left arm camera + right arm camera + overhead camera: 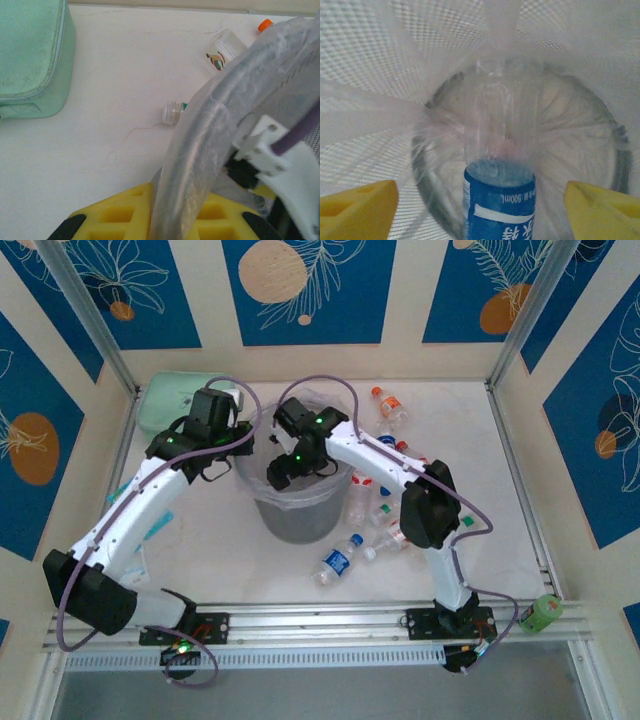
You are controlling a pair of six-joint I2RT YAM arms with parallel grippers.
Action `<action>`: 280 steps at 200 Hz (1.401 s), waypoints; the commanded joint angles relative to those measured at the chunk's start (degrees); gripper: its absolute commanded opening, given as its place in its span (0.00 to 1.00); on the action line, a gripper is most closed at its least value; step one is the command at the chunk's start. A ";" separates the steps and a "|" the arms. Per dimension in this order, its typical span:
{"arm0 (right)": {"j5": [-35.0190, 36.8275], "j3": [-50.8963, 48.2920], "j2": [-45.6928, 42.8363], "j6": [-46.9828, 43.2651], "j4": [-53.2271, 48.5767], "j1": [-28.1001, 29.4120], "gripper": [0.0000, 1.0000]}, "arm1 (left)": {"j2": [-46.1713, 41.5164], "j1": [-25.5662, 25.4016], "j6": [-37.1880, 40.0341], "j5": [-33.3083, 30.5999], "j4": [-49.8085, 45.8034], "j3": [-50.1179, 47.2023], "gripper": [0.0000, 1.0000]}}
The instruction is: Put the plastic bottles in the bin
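The grey bin [300, 525], lined with a clear bag, stands mid-table. My left gripper [238, 456] is shut on its left rim; in the left wrist view the bagged rim [210, 130] runs between the yellow fingers [125, 210]. My right gripper [286, 474] hangs over the bin's mouth, open. In the right wrist view its yellow fingers [365, 205] stand wide apart, with a blurred blue-labelled bottle [500, 200] loose between them, pointing down into the bin [380, 60]. Several bottles [375, 505] lie right of the bin, with a blue-labelled one [338, 560] in front.
A mint-green pouch [175, 400] [30, 55] lies at the back left. An orange-capped bottle [388, 405] [226, 47] lies behind the bin, and a small green-capped bottle [172, 111] lies by its rim. A green tape roll [540, 612] sits on the front rail at the right.
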 commanded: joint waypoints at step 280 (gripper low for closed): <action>3.98 20.04 18.72 -9.56 6.44 -40.18 0.98 | 3.95 6.82 12.33 2.78 -1.70 3.01 0.00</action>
